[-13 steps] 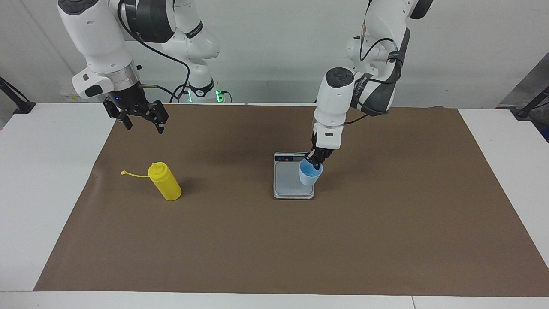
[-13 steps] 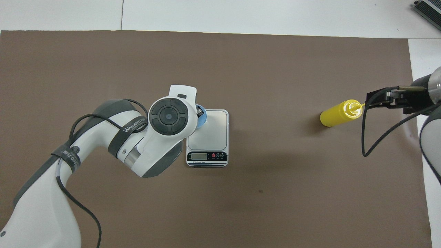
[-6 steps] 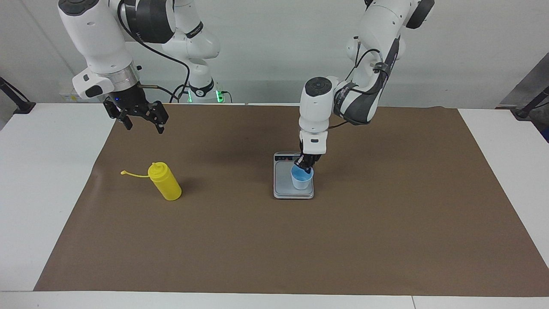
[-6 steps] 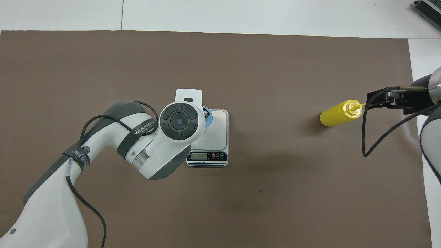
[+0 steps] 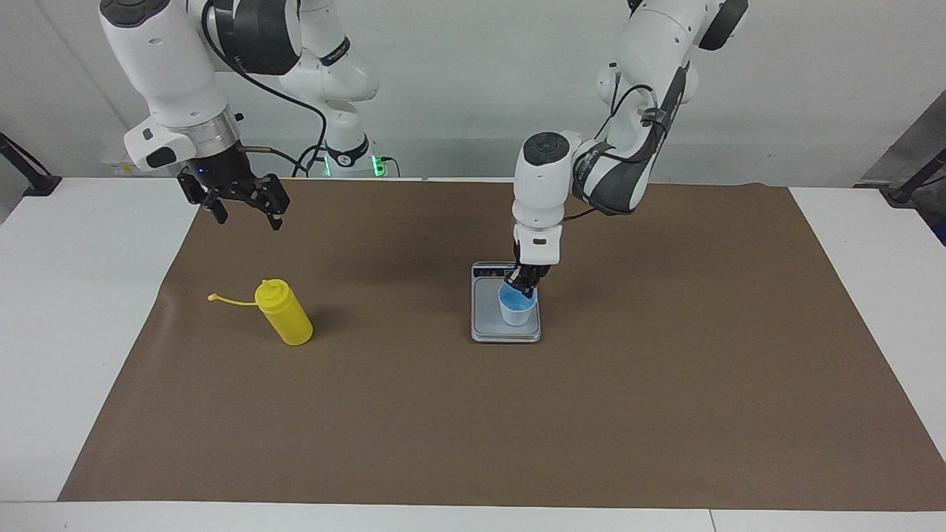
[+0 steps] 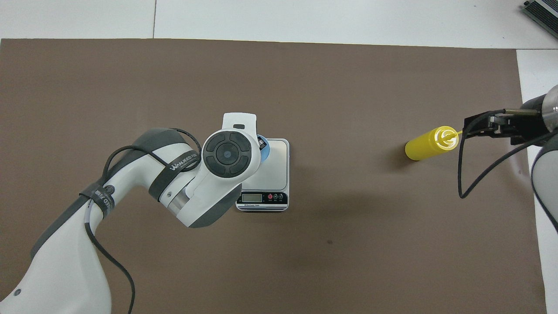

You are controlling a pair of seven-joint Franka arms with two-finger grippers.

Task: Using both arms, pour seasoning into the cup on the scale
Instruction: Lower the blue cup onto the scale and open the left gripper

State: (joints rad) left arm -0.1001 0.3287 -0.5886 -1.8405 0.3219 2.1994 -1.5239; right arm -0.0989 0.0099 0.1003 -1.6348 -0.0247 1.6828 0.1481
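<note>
Already over the scale (image 5: 505, 310) earlier, the cup (image 5: 516, 307) now stands upright on its platform, with the left gripper (image 5: 522, 283) clamped on the cup's rim.

That rim edge, the one nearer the robots, sits between the left gripper's fingers; the facing view shows this grip, while the overhead view hides most of the cup (image 6: 264, 148) under the left arm's wrist and instead shows the scale's (image 6: 274, 163) display strip on its edge nearer the robots. The seasoning (image 5: 284, 312) stands on the brown mat (image 5: 517, 414) toward the right arm's end, its cap strap trailing sideways. The right gripper (image 5: 242, 209) hangs spread apart over the mat, apart from the bottle.
</note>
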